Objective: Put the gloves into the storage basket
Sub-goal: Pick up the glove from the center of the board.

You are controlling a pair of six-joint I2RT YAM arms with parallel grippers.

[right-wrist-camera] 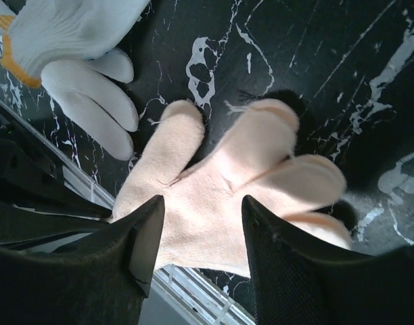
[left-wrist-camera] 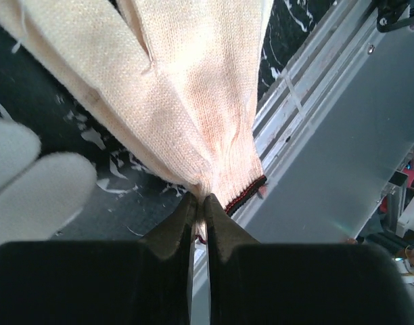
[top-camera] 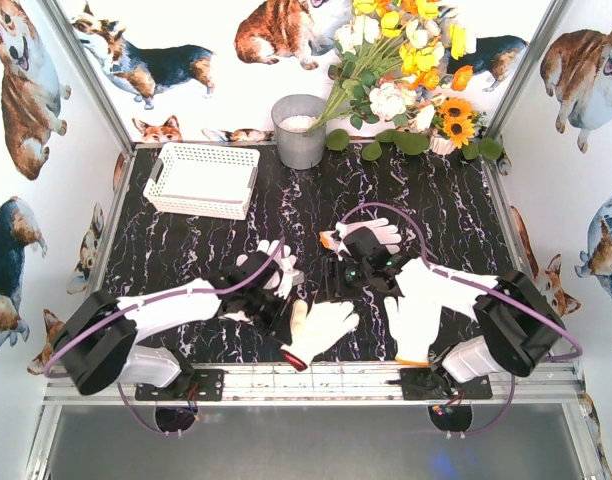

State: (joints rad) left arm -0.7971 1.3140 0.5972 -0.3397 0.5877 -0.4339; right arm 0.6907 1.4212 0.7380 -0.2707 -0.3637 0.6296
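A cream glove [top-camera: 324, 325] with a dark red cuff edge lies near the front rail. My left gripper [top-camera: 278, 318] is shut on its cuff [left-wrist-camera: 244, 189], the knit bunched between the jaws [left-wrist-camera: 201, 198]. My right gripper [top-camera: 338, 285] hangs open just above the same glove's palm [right-wrist-camera: 261, 162], the jaws [right-wrist-camera: 201, 206] apart with nothing pinched between them. More white gloves lie around: one beside the left gripper [top-camera: 271, 265], one with orange trim behind the right gripper [top-camera: 374, 232], and others under the right arm [top-camera: 416, 310]. The white lattice storage basket [top-camera: 201, 150] stands at the back left.
A grey metal bucket [top-camera: 299, 130] and a bunch of artificial flowers [top-camera: 406, 70] stand at the back. The metal front rail [left-wrist-camera: 308, 101] runs right beside the held cuff. A white glove with an orange cuff [right-wrist-camera: 65, 34] lies close to the right gripper.
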